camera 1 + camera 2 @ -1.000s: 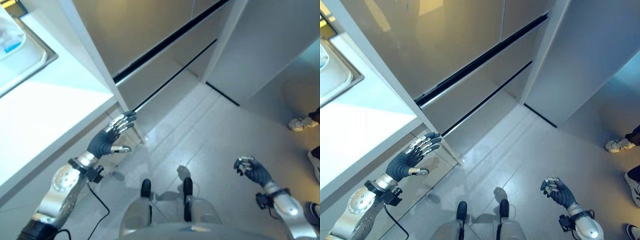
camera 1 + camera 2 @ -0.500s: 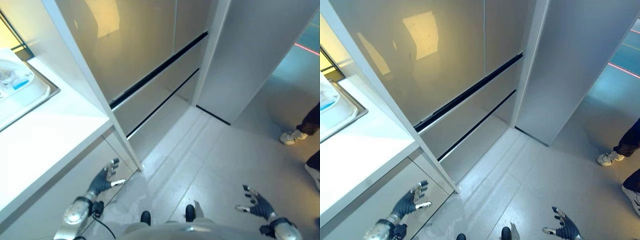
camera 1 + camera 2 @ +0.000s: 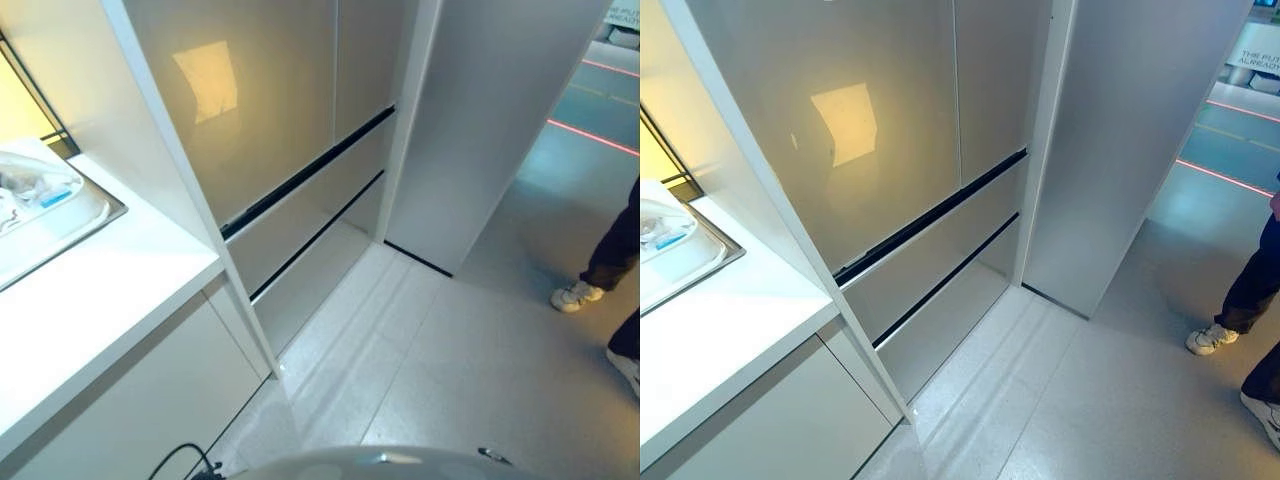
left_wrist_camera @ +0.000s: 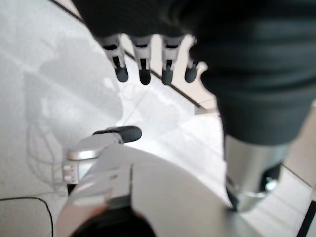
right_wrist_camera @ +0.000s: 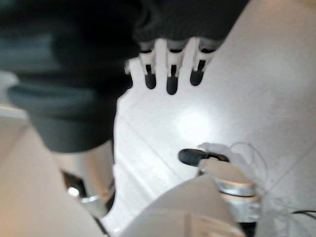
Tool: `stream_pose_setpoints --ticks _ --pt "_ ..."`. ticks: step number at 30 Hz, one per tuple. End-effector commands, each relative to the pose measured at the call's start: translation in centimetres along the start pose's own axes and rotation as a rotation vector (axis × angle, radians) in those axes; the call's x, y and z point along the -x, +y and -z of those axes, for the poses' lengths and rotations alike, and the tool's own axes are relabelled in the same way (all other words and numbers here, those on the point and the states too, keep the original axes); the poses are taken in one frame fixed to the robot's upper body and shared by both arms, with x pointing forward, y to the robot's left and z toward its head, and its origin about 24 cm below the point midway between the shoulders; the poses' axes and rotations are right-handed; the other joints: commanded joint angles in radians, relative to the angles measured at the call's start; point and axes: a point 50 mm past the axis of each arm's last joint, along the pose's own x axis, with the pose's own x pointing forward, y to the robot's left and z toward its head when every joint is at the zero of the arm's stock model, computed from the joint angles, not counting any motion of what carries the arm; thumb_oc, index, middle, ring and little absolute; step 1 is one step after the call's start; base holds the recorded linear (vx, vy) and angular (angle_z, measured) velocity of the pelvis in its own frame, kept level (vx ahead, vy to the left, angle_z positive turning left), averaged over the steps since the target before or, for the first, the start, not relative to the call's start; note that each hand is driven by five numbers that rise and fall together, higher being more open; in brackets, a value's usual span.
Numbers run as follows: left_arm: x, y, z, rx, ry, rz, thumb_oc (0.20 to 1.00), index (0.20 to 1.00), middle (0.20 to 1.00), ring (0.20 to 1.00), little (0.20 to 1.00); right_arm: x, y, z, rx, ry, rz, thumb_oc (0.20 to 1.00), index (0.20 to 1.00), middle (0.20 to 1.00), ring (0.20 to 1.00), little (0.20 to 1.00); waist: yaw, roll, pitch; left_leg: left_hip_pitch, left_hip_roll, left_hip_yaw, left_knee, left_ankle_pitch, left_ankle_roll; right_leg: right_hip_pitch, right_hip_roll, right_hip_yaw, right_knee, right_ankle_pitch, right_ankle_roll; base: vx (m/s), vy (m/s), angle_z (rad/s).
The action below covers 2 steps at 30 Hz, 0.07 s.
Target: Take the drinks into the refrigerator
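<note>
The refrigerator (image 3: 910, 190) stands closed beside the counter (image 3: 90, 300). The left hand (image 4: 143, 69) and right hand (image 5: 170, 69) seem relaxed and empty over the floor (image 3: 1110, 390).

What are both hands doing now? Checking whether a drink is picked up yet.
Left hand: open, holding nothing.
Right hand: open, holding nothing.

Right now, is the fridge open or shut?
Shut. The refrigerator doors sit flush, only thin dark seams between panels, no interior showing.
</note>
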Motion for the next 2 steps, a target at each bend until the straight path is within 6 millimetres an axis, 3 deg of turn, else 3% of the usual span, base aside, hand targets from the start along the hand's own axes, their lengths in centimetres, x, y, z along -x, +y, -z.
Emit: stream_pose_setpoints --ticks 1,2 --pt "-0.72 -1.00 -3.50 -0.037 -0.093 0.020 1.000 1.000 1.000 1.000 1.000 -0.76 0.31 -3.25 0.018 -0.079 -0.002 1.000 1.000 1.000 1.000 1.000 0.000 -0.016 0.026 -0.045 -0.064 -0.028 0.054 -0.047 0.076 -0.001 0.009 -0.041 0.087 -0.074 0.011 0.00 0.000 0.00" --pt "-0.75 -1.07 -3.72 -0.048 -0.101 0.016 1.000 1.000 1.000 1.000 1.000 -0.77 0.58 -3.20 0.031 -0.076 -0.010 1.000 1.000 1.000 1.000 1.000 0.001 -0.018 0.027 -0.046 -0.064 -0.030 0.054 -0.047 0.076 0.000 0.008 -0.043 0.087 -0.074 0.011 0.00 0.000 0.00"
